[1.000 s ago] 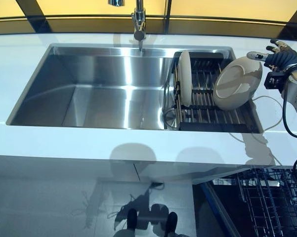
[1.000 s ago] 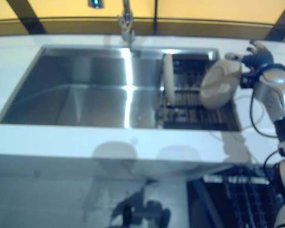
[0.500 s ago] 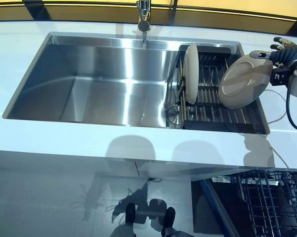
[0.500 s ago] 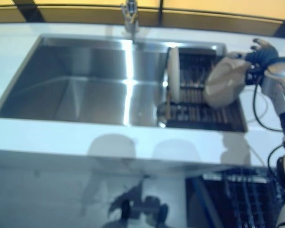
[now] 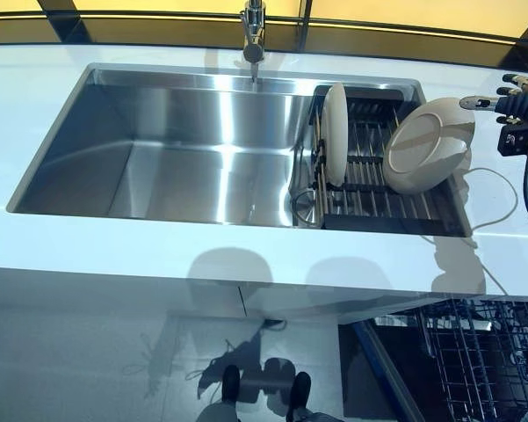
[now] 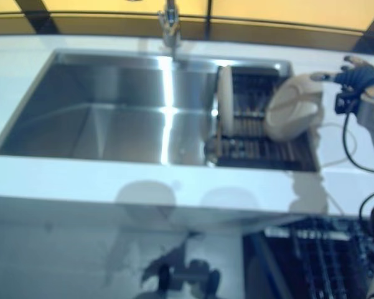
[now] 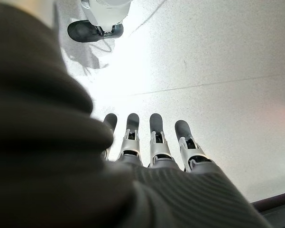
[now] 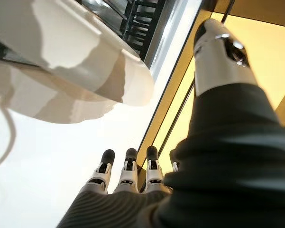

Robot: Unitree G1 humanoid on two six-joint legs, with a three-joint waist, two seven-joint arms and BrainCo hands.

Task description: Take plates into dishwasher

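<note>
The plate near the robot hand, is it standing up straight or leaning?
Leaning. The cream plate tilts against the right end of the dish rack, while the other plate stands upright on edge in its slots.

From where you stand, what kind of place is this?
Most likely a home kitchen. A steel sink with a tap is set in a white counter, plates stand in a drying rack, and an open dishwasher rack sits below.

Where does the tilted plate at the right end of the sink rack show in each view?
Left eye: tilted plate, right of centre, beside the right hand.
Right eye: same place.
Left wrist: not in it.
Right wrist: fills the upper left.
Shared landmark: dark rack.
</note>
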